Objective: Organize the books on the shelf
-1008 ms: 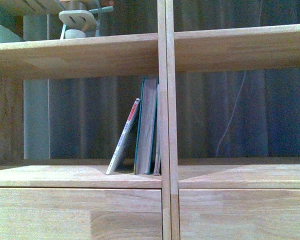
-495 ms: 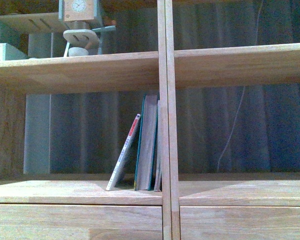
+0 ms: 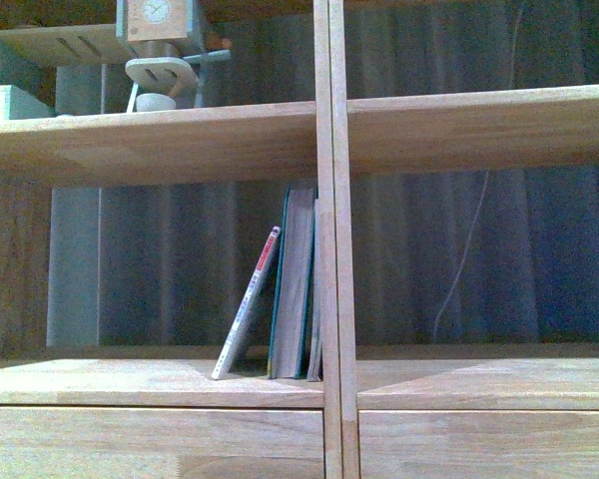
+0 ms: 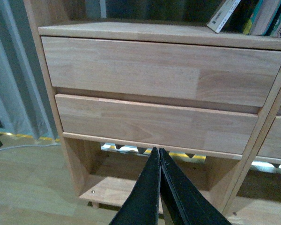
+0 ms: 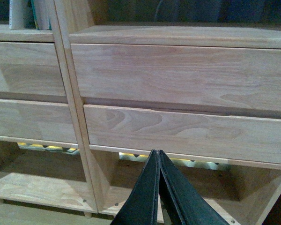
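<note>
In the front view the light-wood shelf (image 3: 160, 140) fills the frame. A thin white paperback (image 3: 247, 302) with a red-marked spine leans right against a thick teal book (image 3: 294, 284), which stands upright against the central divider (image 3: 331, 249). Neither gripper shows in the front view. My left gripper (image 4: 158, 152) is shut and empty, low in front of the left drawer fronts (image 4: 154, 70); the books' lower ends (image 4: 253, 16) show above them. My right gripper (image 5: 157, 153) is shut and empty before the right drawer fronts (image 5: 187, 75).
A wooden toy figure (image 3: 165, 55) and a pale box (image 3: 5, 100) stand on the upper left shelf. A curtain and a thin white cable (image 3: 464, 259) hang behind the open back. Below the drawers is an open bottom compartment (image 4: 112, 187) and wooden floor (image 4: 23, 187).
Earlier the front view tilted upward: the shelves and books sit lower in frame and more of the toy shows. The books have not moved.
</note>
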`<action>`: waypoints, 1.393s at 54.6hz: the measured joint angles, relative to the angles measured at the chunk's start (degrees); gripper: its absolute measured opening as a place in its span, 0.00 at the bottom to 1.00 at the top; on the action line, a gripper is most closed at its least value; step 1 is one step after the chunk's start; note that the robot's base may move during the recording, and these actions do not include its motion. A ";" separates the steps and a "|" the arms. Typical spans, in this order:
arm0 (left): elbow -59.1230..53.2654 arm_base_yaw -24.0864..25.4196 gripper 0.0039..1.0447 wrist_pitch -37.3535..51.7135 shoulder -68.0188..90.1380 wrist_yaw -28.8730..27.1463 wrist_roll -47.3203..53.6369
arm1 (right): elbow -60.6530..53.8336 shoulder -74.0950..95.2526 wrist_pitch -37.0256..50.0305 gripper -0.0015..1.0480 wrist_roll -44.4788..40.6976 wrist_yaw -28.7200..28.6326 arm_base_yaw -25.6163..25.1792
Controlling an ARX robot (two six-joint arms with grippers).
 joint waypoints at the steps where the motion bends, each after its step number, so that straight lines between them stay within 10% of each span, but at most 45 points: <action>1: -0.50 0.00 0.02 -0.07 -0.39 0.00 0.00 | 0.02 0.00 0.00 0.03 0.00 0.00 0.00; 63: -0.70 0.00 0.02 -16.79 -17.14 0.00 0.02 | 0.02 -0.04 -0.04 0.03 0.00 -0.04 0.00; 76: -0.70 0.00 0.31 -16.79 -17.14 0.00 0.00 | 0.02 -0.04 -0.04 0.42 -0.02 -0.04 0.00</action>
